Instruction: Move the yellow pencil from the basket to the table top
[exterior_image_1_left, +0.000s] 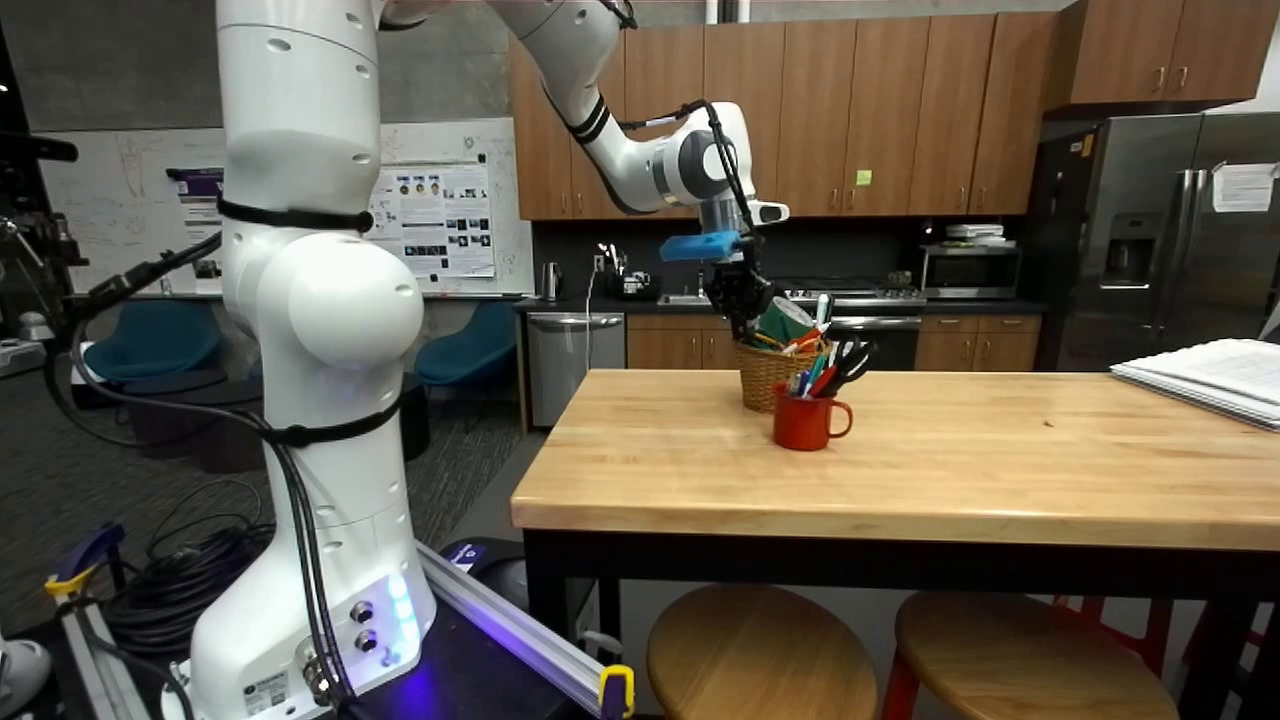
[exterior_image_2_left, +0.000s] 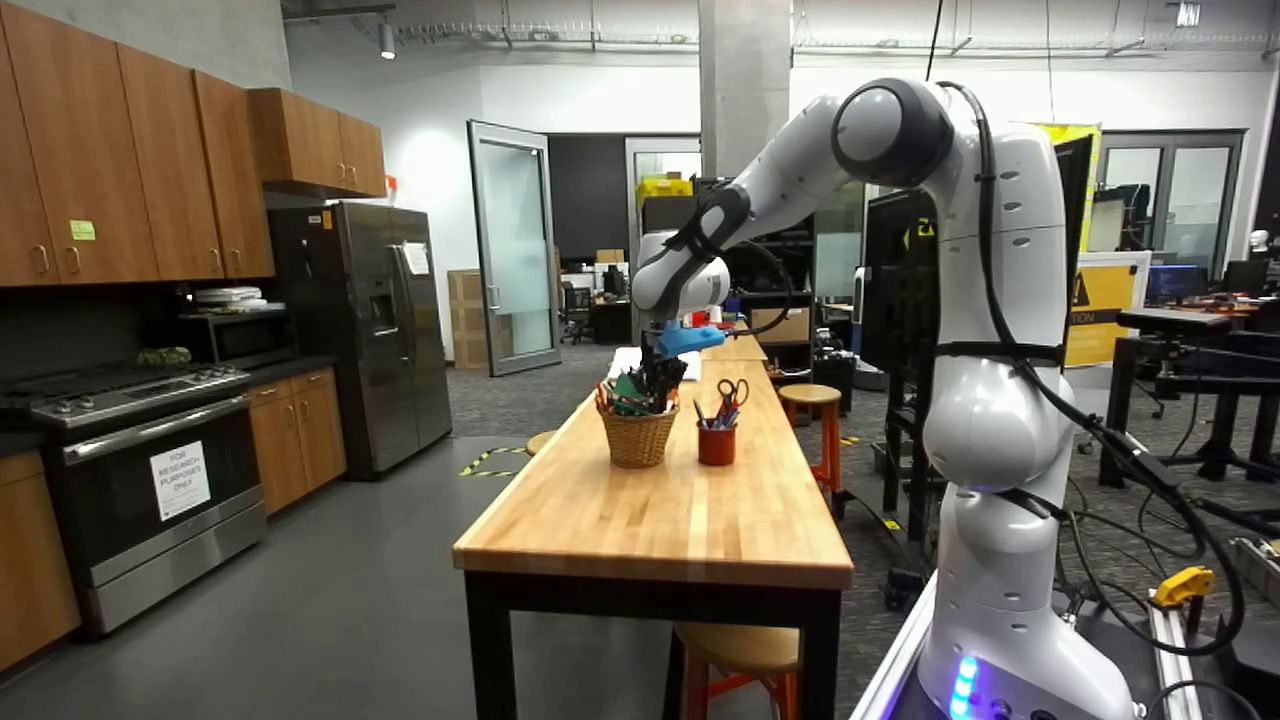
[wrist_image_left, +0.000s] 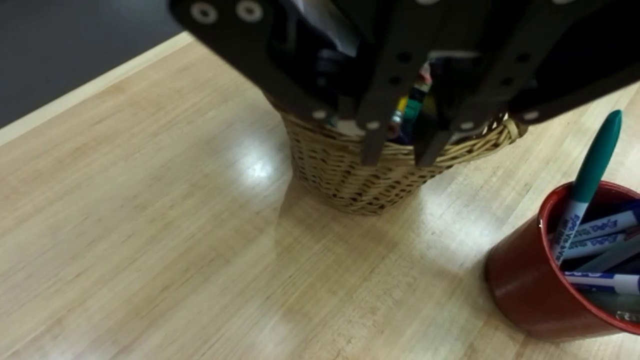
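Observation:
The brown wicker basket (exterior_image_1_left: 760, 380) stands upright on the light-wood table top (exterior_image_1_left: 950, 480) and holds pens and other items; it also shows in an exterior view (exterior_image_2_left: 638, 442) and the wrist view (wrist_image_left: 360, 185). My gripper (exterior_image_1_left: 742, 328) points down over the basket's mouth in both exterior views. In the wrist view its two fingertips (wrist_image_left: 401, 154) are partly apart at the basket's near rim. A yellow pencil (wrist_image_left: 401, 105) with a ferrule and pinkish eraser shows in the gap between the fingers, among green and dark items. The pencil's lower part is hidden.
A red mug (exterior_image_1_left: 802, 425) with markers and black-handled scissors stands close beside the basket. A green round item (exterior_image_1_left: 785, 320) sticks out of the basket near the gripper. White papers (exterior_image_1_left: 1210, 370) lie farther along the table. Stools (exterior_image_1_left: 762, 650) stand below.

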